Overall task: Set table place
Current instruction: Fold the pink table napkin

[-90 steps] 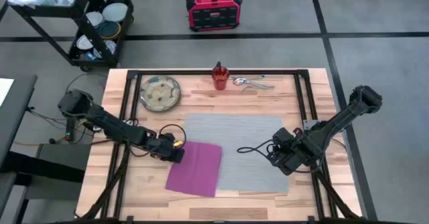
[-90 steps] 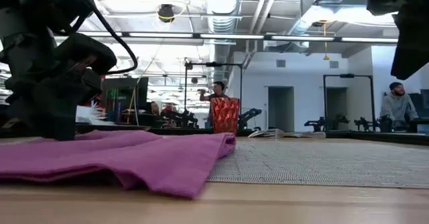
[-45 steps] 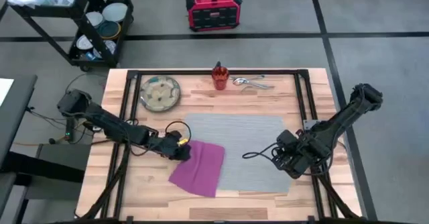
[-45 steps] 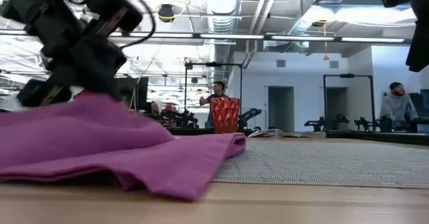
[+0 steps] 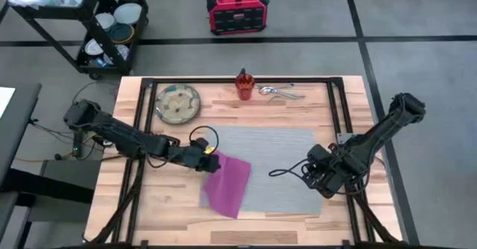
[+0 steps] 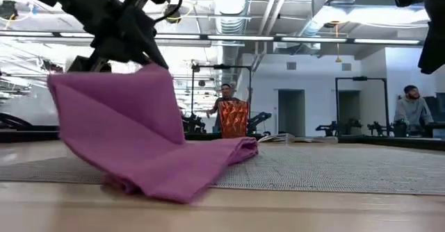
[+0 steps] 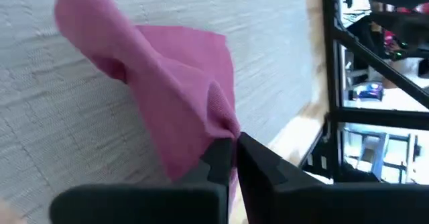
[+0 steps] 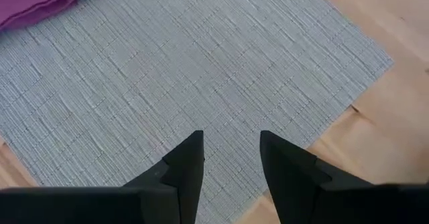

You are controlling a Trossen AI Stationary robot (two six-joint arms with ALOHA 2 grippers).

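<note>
Napkin (image 5: 227, 183) is soft and floppy, sagging from the left claw (image 5: 211, 158), which is pinched on one corner while the rest drapes over the mat (image 5: 279, 159). Right claw (image 5: 317, 177) hovers spread apart above the mat's edge. Corners are the spot to grab.

Four cameras on my rig: one overhead, one at counter height, one on each wrist.

My high view looks straight down on the whole counter (image 5: 298, 107); the low view sits close, level across it into the room. Both wrist views look closely down at the grey mat (image 8: 201, 70), and every view shares the magenta napkin (image 5: 227, 182).
</note>
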